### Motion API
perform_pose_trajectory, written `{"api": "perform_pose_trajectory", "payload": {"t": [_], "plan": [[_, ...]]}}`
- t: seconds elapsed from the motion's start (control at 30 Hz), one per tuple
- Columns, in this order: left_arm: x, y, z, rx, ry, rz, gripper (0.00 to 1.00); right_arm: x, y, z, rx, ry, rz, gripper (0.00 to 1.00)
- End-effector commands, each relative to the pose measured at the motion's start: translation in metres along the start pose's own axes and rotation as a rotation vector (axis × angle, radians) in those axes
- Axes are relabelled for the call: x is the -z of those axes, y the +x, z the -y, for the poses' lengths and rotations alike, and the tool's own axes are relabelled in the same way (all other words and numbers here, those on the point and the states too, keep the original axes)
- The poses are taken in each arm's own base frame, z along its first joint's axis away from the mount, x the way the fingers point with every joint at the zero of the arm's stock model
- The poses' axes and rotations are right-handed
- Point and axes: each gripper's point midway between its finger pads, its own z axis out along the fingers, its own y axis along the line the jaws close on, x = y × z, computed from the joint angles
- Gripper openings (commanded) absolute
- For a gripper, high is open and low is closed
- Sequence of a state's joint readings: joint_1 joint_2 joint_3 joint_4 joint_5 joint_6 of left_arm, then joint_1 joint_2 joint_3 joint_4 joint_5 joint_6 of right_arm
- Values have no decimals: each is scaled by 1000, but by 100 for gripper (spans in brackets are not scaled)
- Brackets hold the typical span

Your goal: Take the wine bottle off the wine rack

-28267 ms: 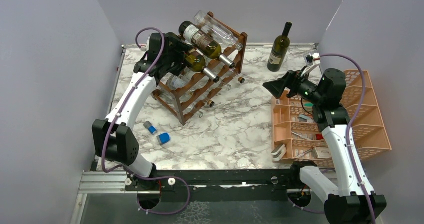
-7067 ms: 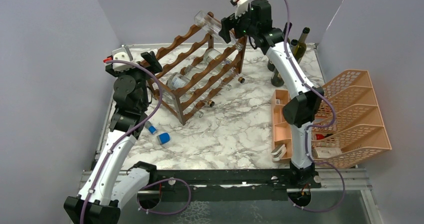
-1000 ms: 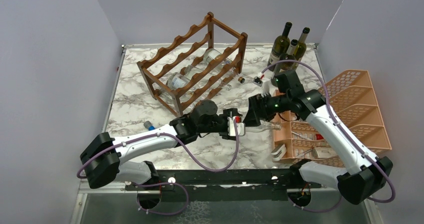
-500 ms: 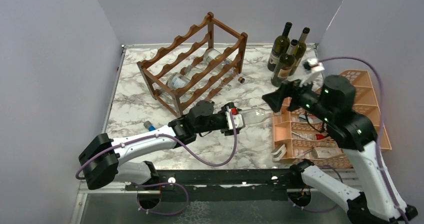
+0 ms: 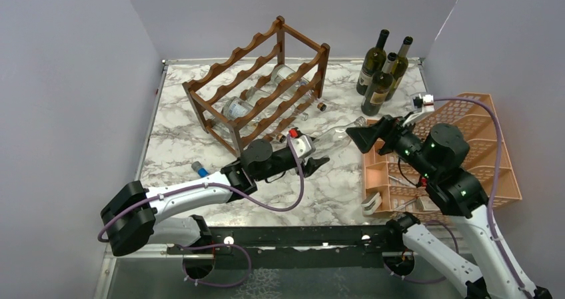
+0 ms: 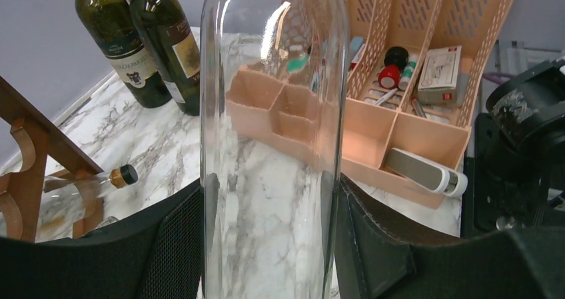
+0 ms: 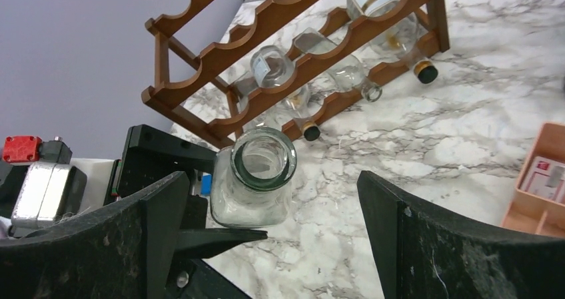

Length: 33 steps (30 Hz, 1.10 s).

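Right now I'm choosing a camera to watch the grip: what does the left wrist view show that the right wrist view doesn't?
Left wrist only: green wine bottles standing, pads pressing the clear bottle. Right wrist only: that bottle's open mouth, the open right gripper, most of the wine rack. Both: clear bottle, left gripper, marble table.

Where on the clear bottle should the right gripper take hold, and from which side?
Probably the neck, just below the mouth, approached end-on from the tray side. The left gripper is shut around the clear bottle's wide body, so the narrow neck end sticks out free. It points at the open right gripper, whose fingers stand either side of it.
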State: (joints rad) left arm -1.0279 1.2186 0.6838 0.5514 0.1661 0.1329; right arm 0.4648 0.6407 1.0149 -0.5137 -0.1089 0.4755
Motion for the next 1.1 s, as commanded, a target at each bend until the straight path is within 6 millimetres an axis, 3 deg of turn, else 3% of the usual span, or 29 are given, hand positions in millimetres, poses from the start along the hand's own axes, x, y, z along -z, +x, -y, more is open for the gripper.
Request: {"api": "perform_pose_trajectory", "payload": {"t": [0.0,0.27,0.47,0.63,0.7,0.87,0.93,1.07], "plan": [[3,-53,-9,63,-54,180,28,-15,-13,-21,-82,-106,62,99],[0,-51,-7,104,-47,175,28,-41,7,-20,-149,-153,28,72],[-2,-51,-4,106,-29,174,28,-44,9,-14,-157,-138,48,59],[-5,-48,0,112,-6,167,30,-44,7,-13,-150,-131,59,40],[-6,-48,0,116,-6,164,43,-44,3,-13,-132,-130,73,33],[-3,-52,-6,129,-41,167,97,-44,-21,-6,-32,-55,111,8],[-2,-55,-8,125,-49,171,99,-44,-33,2,0,15,129,2],[3,-62,-12,109,-74,186,99,-49,-48,21,59,145,142,1]]}}
